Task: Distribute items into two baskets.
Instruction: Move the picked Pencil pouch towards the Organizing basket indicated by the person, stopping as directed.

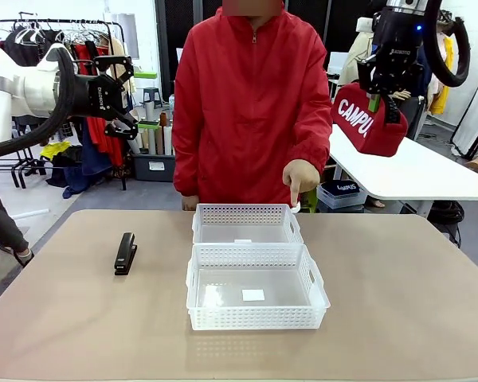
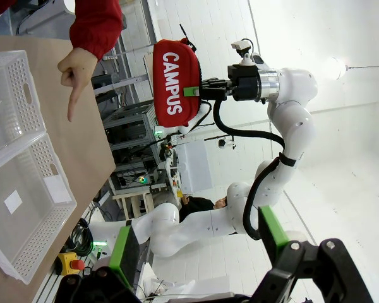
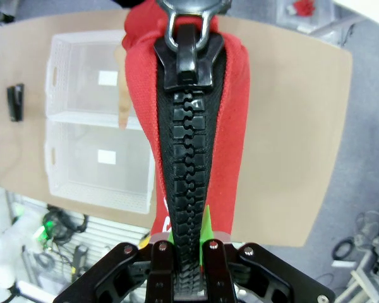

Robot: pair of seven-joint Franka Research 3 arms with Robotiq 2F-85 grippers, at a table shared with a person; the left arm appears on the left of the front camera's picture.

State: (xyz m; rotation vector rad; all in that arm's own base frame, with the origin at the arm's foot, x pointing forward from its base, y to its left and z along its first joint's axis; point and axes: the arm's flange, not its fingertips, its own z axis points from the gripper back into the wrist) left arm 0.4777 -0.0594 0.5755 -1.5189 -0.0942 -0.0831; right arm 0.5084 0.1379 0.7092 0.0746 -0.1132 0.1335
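Front view: the right gripper (image 1: 374, 102) is pinching the red soft zippered "CAMPUS" pouch (image 1: 366, 119) high at the right; the person's hand (image 1: 300, 179) is pointing at the far white lattice plastic basket (image 1: 245, 213), so the pouch should probably be lowering squarely into it before release; the slim black stapler (image 1: 126, 253) is lying on the table to its left. Left wrist view: the left gripper (image 2: 199, 249) is gaping wide, empty. Right wrist view: the green pads (image 3: 207, 227) are clamping the pouch's black zip (image 3: 186, 158); the front view is leaving that grip unclear.

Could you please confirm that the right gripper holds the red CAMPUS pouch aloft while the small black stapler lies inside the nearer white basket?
Not quite. The front view shows the small slim black stapler lying on the tan table, to the left of the nearer white lattice plastic basket, not inside it. The right gripper does hold the red soft zippered CAMPUS pouch aloft.
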